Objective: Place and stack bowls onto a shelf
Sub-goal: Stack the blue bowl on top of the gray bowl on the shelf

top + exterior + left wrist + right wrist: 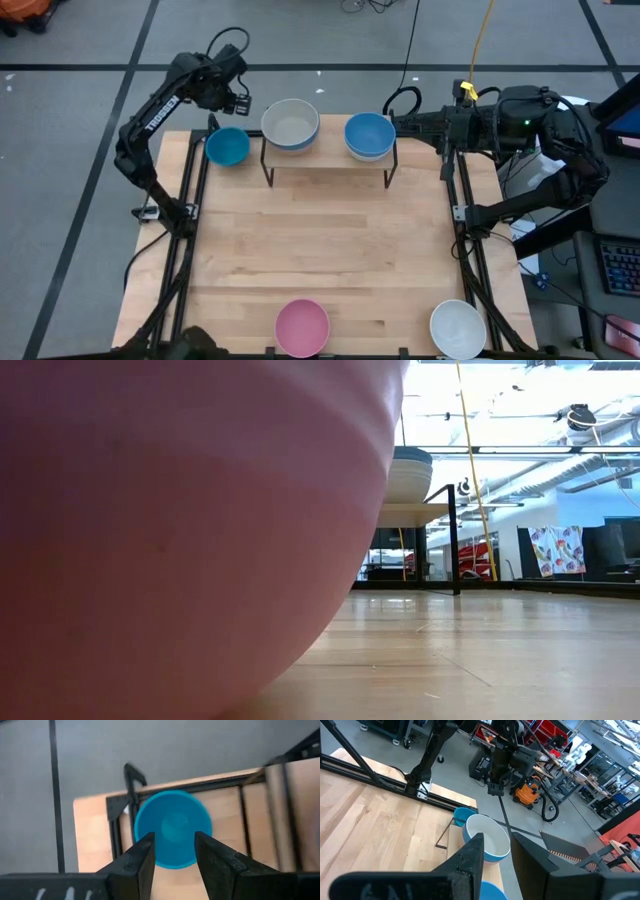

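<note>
The shelf [330, 158] stands at the table's far edge. On it sit a grey-white bowl [290, 124], on top of a blue one, and a blue bowl stack [369, 135]. A teal bowl [228, 147] rests on its base on the table, left of the shelf. My left gripper [236, 101] hangs open above and just beyond the teal bowl [172, 827], and the bowl shows between its fingers. My right gripper [402, 125] is open, level with the blue stack's right side [492, 891]. A pink bowl [302, 327] and a white bowl [458, 328] sit at the near edge.
Black frame rails [190, 200] run along the table's left and right sides. The pink bowl [180, 530] fills most of the low view, with the shelf's leg [455, 540] behind it. Bare wood [330, 240] lies between the shelf and the near bowls.
</note>
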`<state>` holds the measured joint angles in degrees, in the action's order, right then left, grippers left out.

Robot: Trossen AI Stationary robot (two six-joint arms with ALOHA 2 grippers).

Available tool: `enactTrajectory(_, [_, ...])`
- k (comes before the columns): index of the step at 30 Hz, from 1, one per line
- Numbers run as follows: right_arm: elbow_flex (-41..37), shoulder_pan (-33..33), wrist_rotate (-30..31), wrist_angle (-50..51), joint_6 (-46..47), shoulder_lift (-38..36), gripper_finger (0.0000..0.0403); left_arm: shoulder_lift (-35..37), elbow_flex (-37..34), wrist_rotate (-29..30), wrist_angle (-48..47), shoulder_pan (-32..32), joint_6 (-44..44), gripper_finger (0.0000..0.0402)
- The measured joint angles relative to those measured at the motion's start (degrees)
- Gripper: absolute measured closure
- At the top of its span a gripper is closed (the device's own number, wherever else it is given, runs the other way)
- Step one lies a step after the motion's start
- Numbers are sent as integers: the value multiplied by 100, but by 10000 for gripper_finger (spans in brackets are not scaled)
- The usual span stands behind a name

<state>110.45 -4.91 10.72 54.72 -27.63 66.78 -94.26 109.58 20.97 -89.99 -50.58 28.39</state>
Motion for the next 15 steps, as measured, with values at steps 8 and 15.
enactTrajectory(8, [0,-2,0,2,-8,0,314,-2,-1135,-833,-5,-333,-751,259])
enactTrajectory(15, [0,-1,0,2,-70,0,314,-2,-1702,-1215,-2,-316,-1479,259])
